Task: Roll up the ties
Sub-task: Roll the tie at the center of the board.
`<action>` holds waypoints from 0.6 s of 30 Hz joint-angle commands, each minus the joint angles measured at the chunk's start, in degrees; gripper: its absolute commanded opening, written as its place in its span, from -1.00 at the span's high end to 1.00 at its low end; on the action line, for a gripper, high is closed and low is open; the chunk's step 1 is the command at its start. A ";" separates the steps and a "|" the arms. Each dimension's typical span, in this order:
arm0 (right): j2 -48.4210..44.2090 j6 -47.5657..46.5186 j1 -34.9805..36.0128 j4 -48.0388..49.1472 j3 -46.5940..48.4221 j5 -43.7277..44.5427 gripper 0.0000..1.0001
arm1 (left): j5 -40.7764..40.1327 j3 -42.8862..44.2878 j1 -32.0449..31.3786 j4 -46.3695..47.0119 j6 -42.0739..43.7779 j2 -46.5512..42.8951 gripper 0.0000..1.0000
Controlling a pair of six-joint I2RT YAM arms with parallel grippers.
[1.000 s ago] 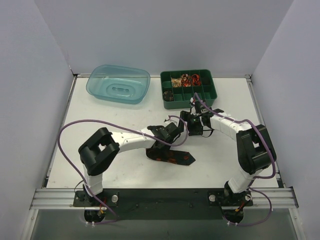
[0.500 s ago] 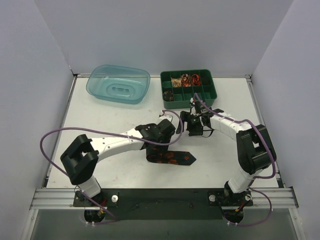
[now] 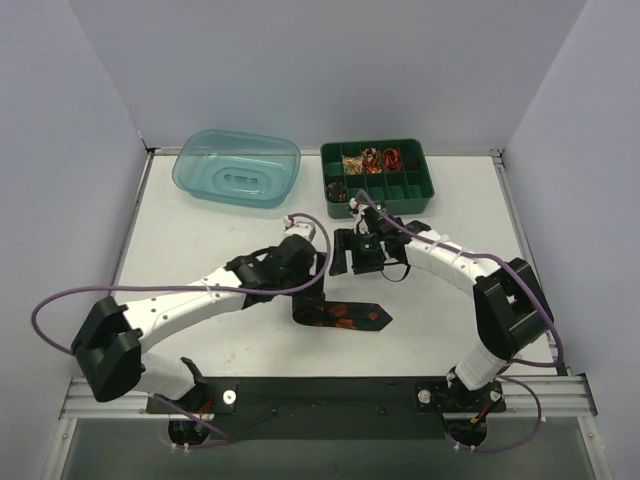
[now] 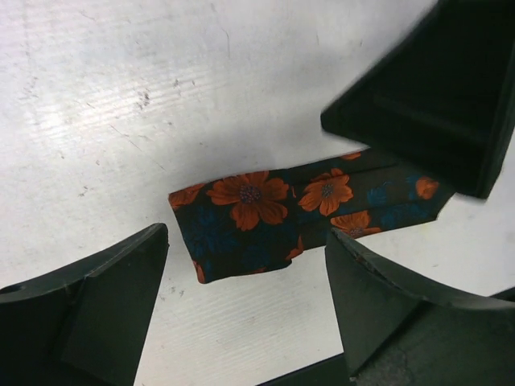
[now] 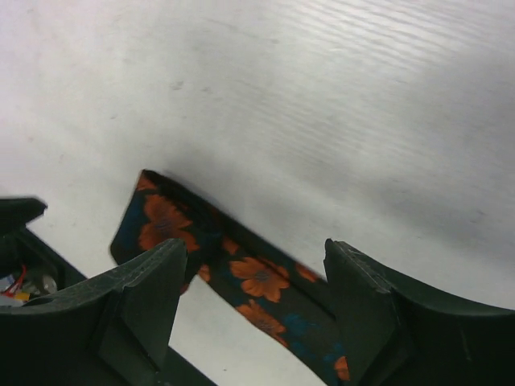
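Observation:
One tie (image 3: pixel 342 316), black with orange flowers, lies flat on the white table, its pointed end to the right. In the left wrist view its folded-over end (image 4: pixel 241 221) lies just beyond my fingertips. My left gripper (image 3: pixel 310 285) (image 4: pixel 245 310) is open and holds nothing, hovering at the tie's left end. My right gripper (image 3: pixel 352 262) (image 5: pixel 256 285) hangs open a little behind the tie. In its wrist view the tie (image 5: pixel 249 277) runs across the gap under its fingers (image 5: pixel 141 301), untouched. The dark block at the upper right of the left wrist view is the right gripper (image 4: pixel 434 88).
A green compartment tray (image 3: pixel 412 190) stands at the back right with rolled ties (image 3: pixel 372 158) in its far cells. A clear blue tub (image 3: pixel 238 167) sits at the back left. Purple cables (image 3: pixel 60 300) loop off both arms. Grey walls close in three sides.
My left gripper has opened wider and let go of the tie, and its arm has swung lower and to the left. My right gripper has shifted left. The tie stays on the table.

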 commanded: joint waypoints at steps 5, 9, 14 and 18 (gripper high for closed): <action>-1.39 0.27 6.36 1.81 4.34 -3.08 0.47 | 15.83 -11.45 16.02 10.44 -3.52 -16.01 -0.82; 0.81 0.09 8.65 1.81 4.96 -3.95 0.92 | 21.80 -17.16 22.96 11.41 -4.66 -20.58 -0.84; 1.95 -0.08 11.55 1.72 4.52 -3.61 1.00 | 29.10 -21.39 28.68 14.22 -6.16 -23.40 -0.86; 2.39 -0.26 12.87 1.81 3.65 -3.60 1.00 | 33.49 -24.03 30.01 18.26 -7.91 -21.13 -0.87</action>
